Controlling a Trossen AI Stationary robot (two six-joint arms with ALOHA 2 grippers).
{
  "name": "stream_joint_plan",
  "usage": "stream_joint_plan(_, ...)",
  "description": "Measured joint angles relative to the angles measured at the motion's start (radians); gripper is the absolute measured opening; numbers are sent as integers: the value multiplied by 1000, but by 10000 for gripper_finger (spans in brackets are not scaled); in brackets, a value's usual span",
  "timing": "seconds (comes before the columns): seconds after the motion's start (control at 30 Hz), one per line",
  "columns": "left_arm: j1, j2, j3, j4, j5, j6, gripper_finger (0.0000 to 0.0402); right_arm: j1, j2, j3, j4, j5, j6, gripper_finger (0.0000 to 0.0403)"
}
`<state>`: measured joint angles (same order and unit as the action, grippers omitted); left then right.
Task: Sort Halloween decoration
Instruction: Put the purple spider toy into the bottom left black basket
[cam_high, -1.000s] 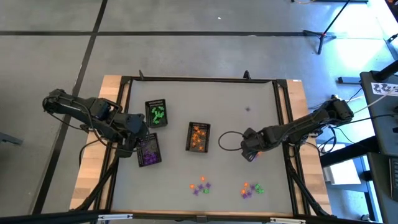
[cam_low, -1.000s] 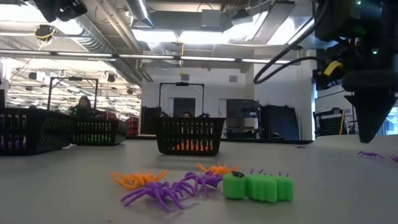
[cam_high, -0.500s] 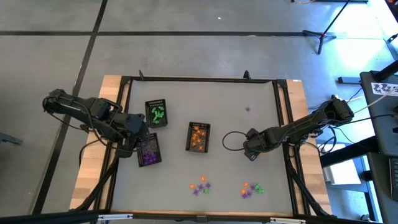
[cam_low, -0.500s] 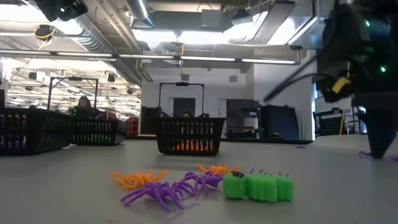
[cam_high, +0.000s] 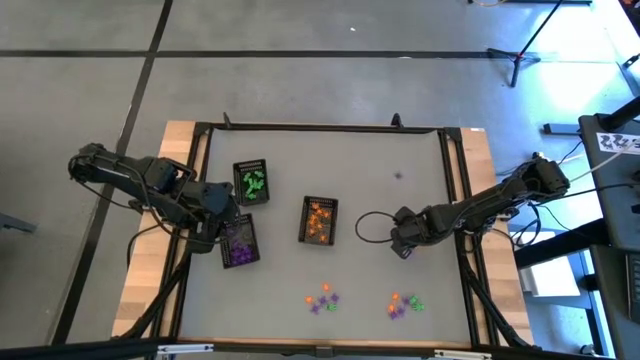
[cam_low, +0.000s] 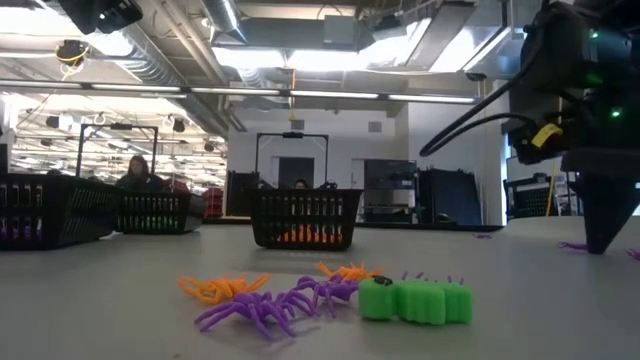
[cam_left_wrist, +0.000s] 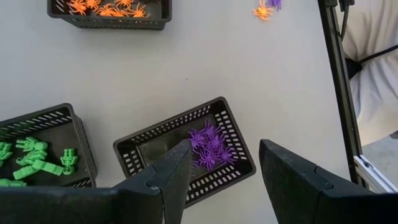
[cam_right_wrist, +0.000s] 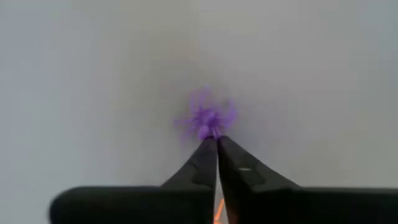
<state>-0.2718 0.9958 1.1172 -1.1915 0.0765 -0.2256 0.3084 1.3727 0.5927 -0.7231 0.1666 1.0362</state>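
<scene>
Your right pincer (cam_right_wrist: 216, 142) was pinched shut on one small purple spider (cam_right_wrist: 206, 118) on the surface (cam_high: 380, 150); left pincer (cam_left_wrist: 221, 163) stood wide over three trays.

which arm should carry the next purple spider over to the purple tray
Right, probably. The right gripper is down on the table with its jaws shut at a purple spider. The left gripper hangs open over the purple tray, holding nothing.

Three black mesh trays (cam_high: 251, 183) (cam_high: 319, 220) (cam_high: 239, 241) sit on the grey table (cam_high: 400, 150), which has light wood strips down both sides. Off the table there's a tripod stand (cam_high: 520, 50) on the concrete floor, and a person (cam_low: 135, 172) sitting way back in the room.
</scene>
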Motion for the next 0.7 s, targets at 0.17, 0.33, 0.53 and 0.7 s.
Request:
stream_joint_plan(0.17, 0, 0, 0, 0, 0, 0, 179, -2, 2, 27, 9, 44, -27, 15)
stream_joint_plan(0.33, 0, 0, 0, 1, -5, 0, 179, -1, 1, 81, 27, 59, -70, 4)
stream_joint_plan(0.53, 0, 0, 0, 31, -8, 3, 179, -1, 1, 170, 185, 117, -204, 2)
stream_joint_plan(0.7, 0, 0, 0, 43, -8, 34, 179, -2, 7, 225, 501, 123, -405, 1)
